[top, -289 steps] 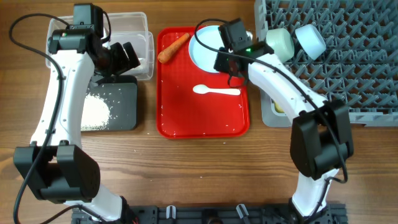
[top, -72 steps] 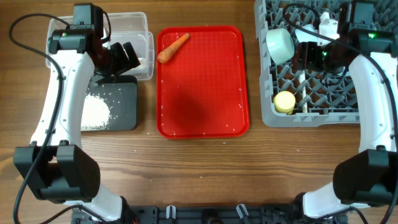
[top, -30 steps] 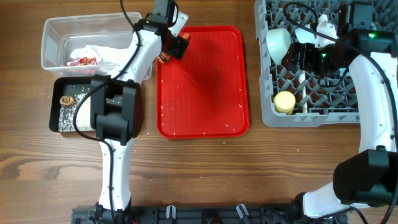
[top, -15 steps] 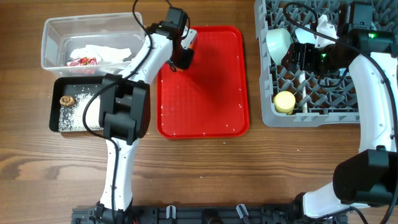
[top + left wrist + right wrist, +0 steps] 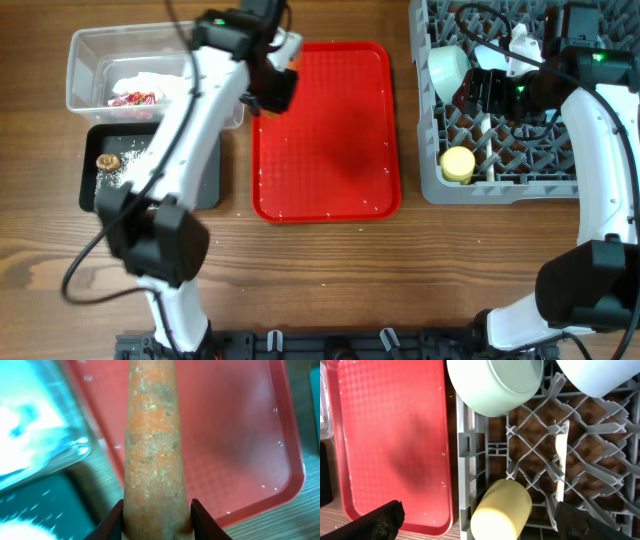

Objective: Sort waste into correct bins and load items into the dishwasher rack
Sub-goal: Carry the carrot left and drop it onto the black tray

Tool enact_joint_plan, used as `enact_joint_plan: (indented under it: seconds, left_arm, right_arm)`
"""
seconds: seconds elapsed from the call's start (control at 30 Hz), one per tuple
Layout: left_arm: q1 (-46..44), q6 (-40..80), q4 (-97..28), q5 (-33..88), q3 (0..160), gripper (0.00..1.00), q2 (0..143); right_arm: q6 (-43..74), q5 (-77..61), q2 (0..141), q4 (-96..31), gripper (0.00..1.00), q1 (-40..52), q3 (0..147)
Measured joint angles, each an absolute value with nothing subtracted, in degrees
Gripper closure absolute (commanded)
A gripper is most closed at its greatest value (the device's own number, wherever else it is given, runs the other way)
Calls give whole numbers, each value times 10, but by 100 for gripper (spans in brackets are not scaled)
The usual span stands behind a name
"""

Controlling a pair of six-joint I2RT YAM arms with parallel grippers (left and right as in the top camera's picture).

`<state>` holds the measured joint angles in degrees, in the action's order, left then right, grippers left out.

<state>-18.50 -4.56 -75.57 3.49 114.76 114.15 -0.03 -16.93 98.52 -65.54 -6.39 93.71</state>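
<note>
My left gripper [image 5: 156,520] is shut on the thick end of the orange carrot piece [image 5: 152,450], which hangs over the left edge of the red tray [image 5: 240,435]. Overhead, the left gripper [image 5: 272,88] sits at the tray's top left corner, beside the clear tub [image 5: 90,45] holding white paper [image 5: 165,83] and a red-and-white wrapper [image 5: 130,99]. The black tray [image 5: 205,170] holds a brown lump [image 5: 105,160] and rice. My right gripper [image 5: 477,510] stands open above the grey rack [image 5: 520,185], over the yellow cup [image 5: 502,510].
In the rack lie a mint green bowl [image 5: 495,382], a light blue bowl [image 5: 595,375] and a white spoon [image 5: 561,460]. The red tray [image 5: 325,130] carries only a few rice grains. Both arm bases stand at the table's near edge.
My left gripper closed on the carrot at the tray's top left and lifted it, having moved right from over the tub. The right arm has risen, moved right to above the rack and opened its gripper.
</note>
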Motion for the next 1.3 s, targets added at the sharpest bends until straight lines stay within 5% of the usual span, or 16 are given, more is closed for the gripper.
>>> enact_joint_plan:
  seconds: [0.3,0.53,0.57,0.67,0.7,0.8,1.17,1.23,1.3]
  left_arm:
    - [87,71,-893,-14,1114,90,1091]
    - [199,249,-688,-5,844,95,1088]
    - [198,263,-658,3,803,93,1089]
    - [195,290,-566,44,716,61,1087]
    - [195,293,-550,56,702,60,1087]
    - [195,301,-543,73,693,24,1087]
    - [195,253,-606,134,805,14,978]
    - [195,223,-635,136,818,13,935]
    - [191,166,-644,144,822,7,892]
  right_arm:
    - [0,-170,985,-642,0,-64,937]
    - [0,-170,985,-616,0,-64,937]
    - [0,-169,985,-617,0,-64,937]
    - [0,-170,985,-618,0,-64,937]
    - [0,-169,985,-622,0,-64,937]
    - [0,-169,985,-626,0,-64,937]
    - [0,-170,985,-625,1,-64,937]
    - [0,-171,985,-625,16,-64,937]
    - [-15,-174,984,-631,16,-63,937]
